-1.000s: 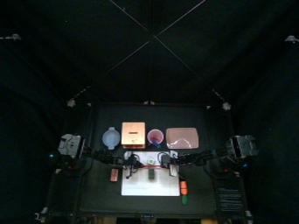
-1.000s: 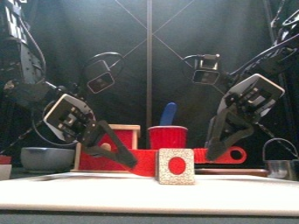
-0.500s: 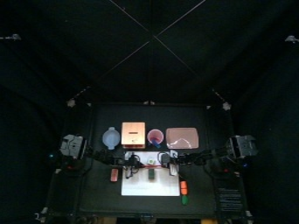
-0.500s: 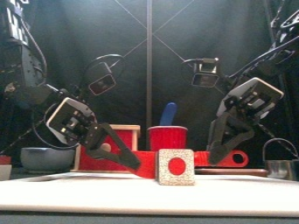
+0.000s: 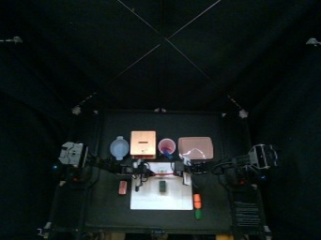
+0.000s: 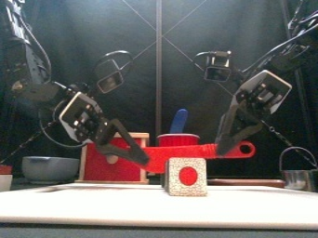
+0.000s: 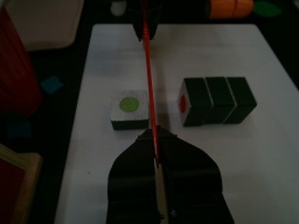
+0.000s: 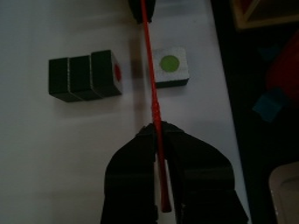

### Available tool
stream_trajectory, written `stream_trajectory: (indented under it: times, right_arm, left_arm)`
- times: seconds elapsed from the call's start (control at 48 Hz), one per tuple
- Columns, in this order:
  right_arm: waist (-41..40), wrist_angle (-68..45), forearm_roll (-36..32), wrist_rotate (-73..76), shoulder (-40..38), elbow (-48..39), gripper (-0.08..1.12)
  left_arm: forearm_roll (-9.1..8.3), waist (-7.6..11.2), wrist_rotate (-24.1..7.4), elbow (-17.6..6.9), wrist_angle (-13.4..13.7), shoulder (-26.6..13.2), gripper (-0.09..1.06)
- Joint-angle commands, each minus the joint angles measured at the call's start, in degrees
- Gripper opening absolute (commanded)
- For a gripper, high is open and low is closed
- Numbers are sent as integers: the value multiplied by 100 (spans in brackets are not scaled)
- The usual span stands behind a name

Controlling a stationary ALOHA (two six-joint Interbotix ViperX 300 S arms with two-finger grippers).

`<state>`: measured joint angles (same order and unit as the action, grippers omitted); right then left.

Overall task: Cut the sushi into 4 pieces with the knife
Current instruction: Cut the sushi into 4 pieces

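Observation:
A red toy knife point(image 6: 187, 152) hangs level above the white cutting board point(image 7: 82, 175), held at both ends. My left gripper point(image 7: 156, 147) is shut on its blade end and my right gripper point(image 8: 158, 138) on its handle end. Under the blade lies the dark green sushi roll, split in two. A single cut piece point(image 7: 128, 108) lies on one side of the blade and a three-block length point(image 7: 218, 100) on the other. In the front view the near piece point(image 6: 187, 176) shows a red centre in white rice.
Along the back stand a blue-grey bowl point(image 6: 47, 167), a wooden box with a red drawer front point(image 6: 97, 160), a red cup point(image 6: 178, 140) holding a blue knife point(image 6: 179, 119), and a pink tray point(image 5: 196, 147). A small metal pot point(image 6: 298, 172) sits at the right. Small toy foods point(image 5: 198, 201) lie beside the board.
Both grippers have lifted the red knife from just above the board to a little over the sushi piece. The sushi pieces have not moved.

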<state>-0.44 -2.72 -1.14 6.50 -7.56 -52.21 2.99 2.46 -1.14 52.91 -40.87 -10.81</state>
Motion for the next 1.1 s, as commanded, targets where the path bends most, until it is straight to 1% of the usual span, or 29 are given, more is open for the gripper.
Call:
stream_trajectory:
  times: [0.021, 0.104, 0.167, 0.438, 0.625, 0.792, 0.896, 1.104]
  right_arm:
    - [141, -26, 26, 18, -457, 35, 11]
    - [272, -26, 53, 18, -580, 9, 11]
    - [360, -35, 88, 18, -598, 0, 11]
    - [580, -35, 237, 18, -563, -18, 11]
    - [589, -70, 299, 18, -387, -18, 11]
    - [606, -97, 308, 18, -185, 9, 11]
    - [606, -97, 316, 18, -53, 35, 11]
    - [615, -97, 343, 18, 167, 97, 11]
  left_arm:
    - [-88, 132, 0, -35, -26, 439, 23]
    - [-114, 264, 0, 9, -26, 571, 23]
    - [-105, 360, 9, 26, -26, 589, 23]
    - [-97, 650, 35, -18, -26, 387, 24]
    - [-79, 703, 62, -53, -26, 246, 23]
    - [-44, 826, 62, -132, -26, 70, 23]
    - [-44, 870, 70, -167, -26, -26, 23]
    - [26, 896, 70, -202, -26, -193, 24]
